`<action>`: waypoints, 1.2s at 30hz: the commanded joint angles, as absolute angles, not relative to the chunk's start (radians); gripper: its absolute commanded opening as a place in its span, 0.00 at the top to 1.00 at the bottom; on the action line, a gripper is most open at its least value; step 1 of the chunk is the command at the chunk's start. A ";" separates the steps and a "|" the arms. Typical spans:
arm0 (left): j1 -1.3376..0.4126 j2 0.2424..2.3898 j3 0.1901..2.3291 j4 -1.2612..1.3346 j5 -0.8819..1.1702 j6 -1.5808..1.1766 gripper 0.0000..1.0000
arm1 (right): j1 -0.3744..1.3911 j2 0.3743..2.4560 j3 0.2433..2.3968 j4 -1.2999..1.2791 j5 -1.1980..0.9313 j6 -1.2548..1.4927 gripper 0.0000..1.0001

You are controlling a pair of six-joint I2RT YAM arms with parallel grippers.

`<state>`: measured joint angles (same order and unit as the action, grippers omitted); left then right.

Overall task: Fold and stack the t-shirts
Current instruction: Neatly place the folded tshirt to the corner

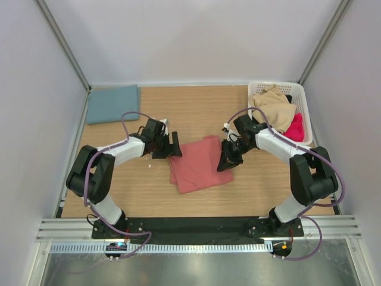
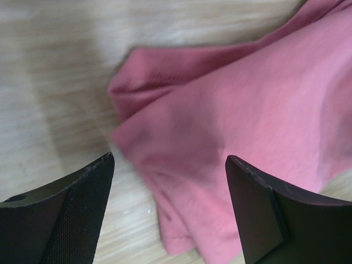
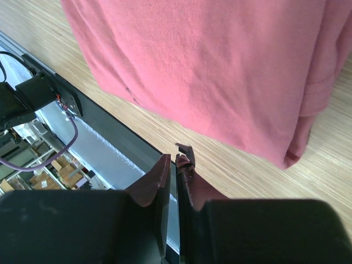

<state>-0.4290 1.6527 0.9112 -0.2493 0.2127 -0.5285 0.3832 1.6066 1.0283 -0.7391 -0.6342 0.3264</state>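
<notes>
From above, you have the red shirt point(image 1: 199, 162) lying folded in the middle of the table point(image 1: 149, 190), set at a slant. The teal shirt point(image 1: 110, 102) lies folded flat in the far left corner, well apart from it. The left gripper point(image 1: 172, 145) sits at the red shirt's left edge and the right gripper point(image 1: 229, 158) at its right edge. You cannot tell from here whether either touches the cloth. In the far right corner stands a white basket point(image 1: 300, 89) holding a beige cloth point(image 1: 274, 107) and a pink cloth point(image 1: 296, 126).

On the left wrist, your left gripper point(image 2: 169, 159) has its fingers point(image 2: 82, 209) spread wide with nothing between them. The red shirt point(image 2: 247, 110) lies just beyond the tips, its layered folded corner pointing toward the left finger, with bare table point(image 2: 55, 82) to the left.

On the right wrist, your right gripper point(image 3: 175, 159) has its fingers point(image 3: 159, 181) drawn almost together, with only a thin slit between them and no cloth caught there. The red shirt point(image 3: 209, 66) lies beyond the tips, its folded edge on the right, with a strip of table point(image 3: 330, 170) between shirt and fingers.
</notes>
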 commanded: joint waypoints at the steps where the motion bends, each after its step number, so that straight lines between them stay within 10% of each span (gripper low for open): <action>1: -0.457 1.712 0.946 -0.146 0.213 -0.598 0.17 | 0.371 1.552 1.020 -0.744 -0.635 0.301 0.84; 19: -0.535 1.879 0.949 -0.032 0.117 -0.851 0.35 | 0.360 1.542 1.008 -0.736 -0.618 0.311 0.85; 27: -0.551 1.940 0.951 0.023 0.126 -0.862 0.71 | 0.360 1.536 0.985 -0.745 -0.598 0.310 0.85; 30: -0.551 1.939 0.953 0.048 0.140 -0.841 0.99 | 0.359 1.537 0.983 -0.746 -0.595 0.308 0.85; 36: -0.549 1.893 0.962 0.042 0.173 -0.730 1.00 | 0.359 1.543 0.985 -0.750 -0.594 0.296 0.85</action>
<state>-0.5430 1.8858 0.9871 0.1390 0.1825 -0.8314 0.3641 1.5768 0.9821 -0.7418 -0.6025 0.3153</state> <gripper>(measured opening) 0.031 0.152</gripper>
